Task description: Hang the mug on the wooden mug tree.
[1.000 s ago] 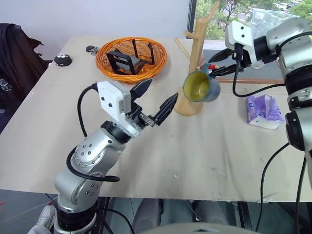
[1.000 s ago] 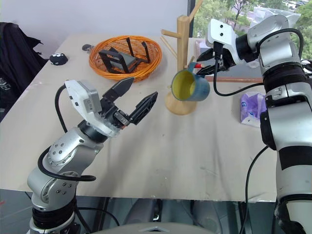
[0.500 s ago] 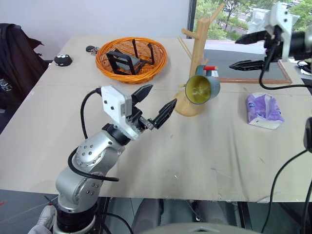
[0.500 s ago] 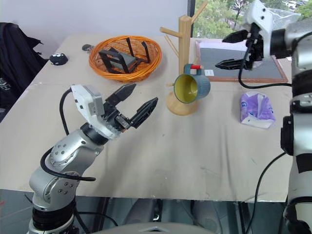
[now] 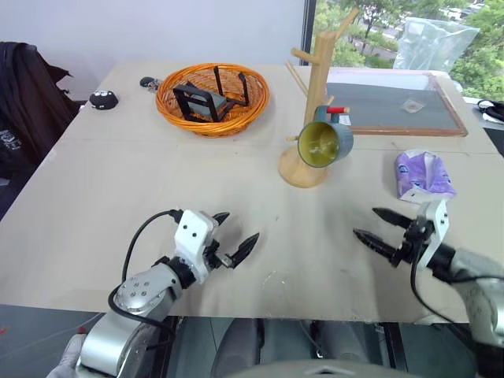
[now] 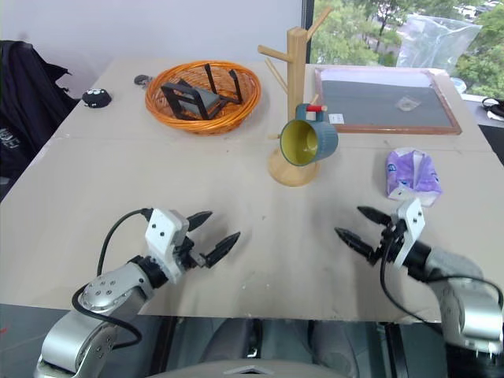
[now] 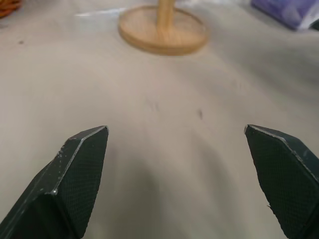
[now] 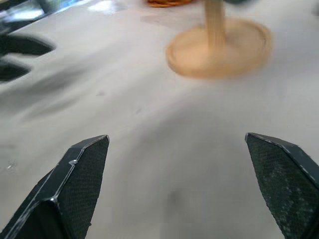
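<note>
The mug (image 5: 324, 142) hangs by its handle on the red-tipped peg of the wooden mug tree (image 5: 313, 118) near the table's (image 5: 94, 189) far edge, hard and breakable, while the left gripper (image 5: 234, 239) and right gripper (image 5: 376, 228) gape empty near the front edge.

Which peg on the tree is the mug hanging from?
The red-tipped peg, low on the tree on its right side. The mug hangs there by its handle, yellow mouth toward the camera. The other pegs are plain wood and bare.
</note>
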`<state>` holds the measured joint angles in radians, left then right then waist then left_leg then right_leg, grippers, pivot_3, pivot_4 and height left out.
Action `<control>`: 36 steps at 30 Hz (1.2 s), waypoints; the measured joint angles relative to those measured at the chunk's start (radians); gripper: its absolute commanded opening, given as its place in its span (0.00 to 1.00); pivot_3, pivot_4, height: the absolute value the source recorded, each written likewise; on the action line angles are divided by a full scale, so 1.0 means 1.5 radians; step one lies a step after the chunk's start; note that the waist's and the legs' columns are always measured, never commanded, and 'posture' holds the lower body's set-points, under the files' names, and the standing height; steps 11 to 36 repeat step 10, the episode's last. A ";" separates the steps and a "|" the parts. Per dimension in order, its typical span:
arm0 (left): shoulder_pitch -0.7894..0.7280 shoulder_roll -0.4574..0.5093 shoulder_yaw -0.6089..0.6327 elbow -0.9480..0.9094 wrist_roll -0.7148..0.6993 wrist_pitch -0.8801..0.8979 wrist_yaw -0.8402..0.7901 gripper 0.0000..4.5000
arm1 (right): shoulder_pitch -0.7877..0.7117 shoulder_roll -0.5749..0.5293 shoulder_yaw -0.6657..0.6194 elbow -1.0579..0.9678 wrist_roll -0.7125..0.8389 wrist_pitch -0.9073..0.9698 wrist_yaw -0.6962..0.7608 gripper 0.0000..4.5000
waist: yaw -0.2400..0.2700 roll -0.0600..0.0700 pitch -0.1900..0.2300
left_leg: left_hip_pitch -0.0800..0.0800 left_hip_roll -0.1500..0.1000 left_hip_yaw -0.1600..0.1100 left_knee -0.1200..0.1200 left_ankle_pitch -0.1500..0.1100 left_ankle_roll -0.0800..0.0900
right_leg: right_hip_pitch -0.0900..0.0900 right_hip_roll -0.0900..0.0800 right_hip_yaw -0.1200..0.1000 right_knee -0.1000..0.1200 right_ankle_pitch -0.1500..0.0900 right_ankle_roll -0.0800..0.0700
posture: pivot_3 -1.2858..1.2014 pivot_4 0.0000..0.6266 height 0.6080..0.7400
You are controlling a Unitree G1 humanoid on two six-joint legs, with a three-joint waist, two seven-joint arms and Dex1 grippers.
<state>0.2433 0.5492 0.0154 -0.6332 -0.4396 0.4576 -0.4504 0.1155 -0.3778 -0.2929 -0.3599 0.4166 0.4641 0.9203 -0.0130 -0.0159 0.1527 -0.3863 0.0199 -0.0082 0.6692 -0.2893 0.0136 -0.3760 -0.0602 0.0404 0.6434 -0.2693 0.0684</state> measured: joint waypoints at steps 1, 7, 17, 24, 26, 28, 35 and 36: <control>0.006 0.003 -0.004 0.011 0.011 -0.010 -0.008 1.00 | 0.026 0.031 -0.002 -0.006 -0.021 -0.048 -0.037 0.99 | 0.000 -0.001 -0.001 | 0.003 0.000 0.001 0.000 0.000 0.000 | 0.002 0.000 0.000 0.000 0.000 0.000 | 0.52 0.24 0.98; 0.032 -0.017 -0.008 0.061 0.036 -0.037 -0.027 1.00 | 0.161 0.088 0.002 -0.010 -0.042 -0.182 -0.096 0.99 | 0.001 -0.001 -0.001 | 0.004 0.001 0.000 -0.001 0.000 0.000 | 0.003 0.001 0.001 0.000 0.000 0.000 | 0.52 0.24 0.98; 0.035 -0.012 -0.005 0.061 0.043 -0.056 -0.045 1.00 | 0.178 0.066 0.011 -0.013 -0.042 -0.201 -0.089 0.99 | -0.001 -0.001 -0.001 | 0.004 0.001 0.000 -0.001 0.000 0.000 | 0.003 0.001 0.001 0.000 0.000 0.000 | 0.52 0.24 0.98; 0.035 -0.012 -0.005 0.061 0.043 -0.056 -0.045 1.00 | 0.178 0.066 0.011 -0.013 -0.042 -0.201 -0.089 0.99 | -0.001 -0.001 -0.001 | 0.004 0.001 0.000 -0.001 0.000 0.000 | 0.003 0.001 0.001 0.000 0.000 0.000 | 0.52 0.24 0.98; 0.035 -0.012 -0.005 0.061 0.043 -0.056 -0.045 1.00 | 0.178 0.066 0.011 -0.013 -0.042 -0.201 -0.089 0.99 | -0.001 -0.001 -0.001 | 0.004 0.001 0.000 -0.001 0.000 0.000 | 0.003 0.001 0.001 0.000 0.000 0.000 | 0.52 0.24 0.98; 0.035 -0.012 -0.005 0.061 0.043 -0.056 -0.045 1.00 | 0.178 0.066 0.011 -0.013 -0.042 -0.201 -0.089 0.99 | -0.001 -0.001 -0.001 | 0.004 0.001 0.000 -0.001 0.000 0.000 | 0.003 0.001 0.001 0.000 0.000 0.000 | 0.52 0.24 0.98; 0.035 -0.012 -0.005 0.061 0.043 -0.056 -0.045 1.00 | 0.178 0.066 0.011 -0.013 -0.042 -0.201 -0.089 0.99 | -0.001 -0.001 -0.001 | 0.004 0.001 0.000 -0.001 0.000 0.000 | 0.003 0.001 0.001 0.000 0.000 0.000 | 0.52 0.24 0.98; 0.035 -0.012 -0.005 0.061 0.043 -0.056 -0.045 1.00 | 0.178 0.066 0.011 -0.013 -0.042 -0.201 -0.089 0.99 | -0.001 -0.001 -0.001 | 0.004 0.001 0.000 -0.001 0.000 0.000 | 0.003 0.001 0.001 0.000 0.000 0.000 | 0.52 0.24 0.98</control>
